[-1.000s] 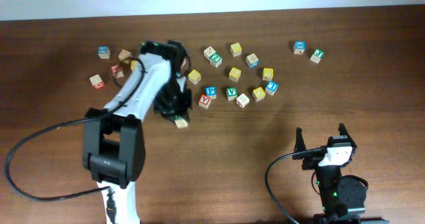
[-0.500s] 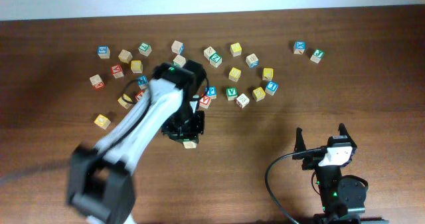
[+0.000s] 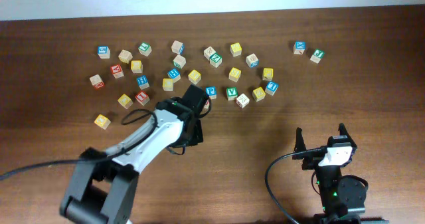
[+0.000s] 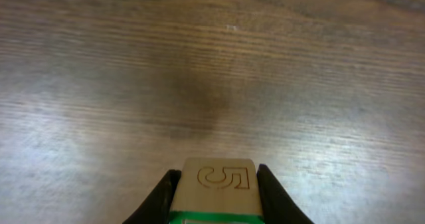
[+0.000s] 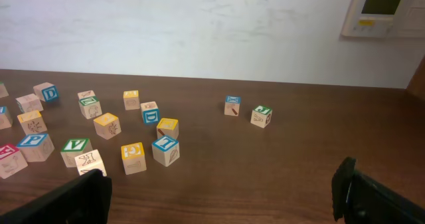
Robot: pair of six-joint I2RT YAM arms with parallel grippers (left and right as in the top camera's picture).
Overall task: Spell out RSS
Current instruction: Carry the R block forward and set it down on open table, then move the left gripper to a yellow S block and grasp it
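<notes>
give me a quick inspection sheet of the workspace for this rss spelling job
surface: dark wood table, no spills seen
job's things: one green-edged block, its face reading as 5, held in the left pincer; no spelled row seen
clutter: loose letter blocks scattered across the far half
grippers: left pincer shut on the block over bare wood; right pincer open, parked near the front edge
cables: black cable looped beside the right arm; another cable trailing off the left edge
surroundings: white wall, wall panel
</notes>
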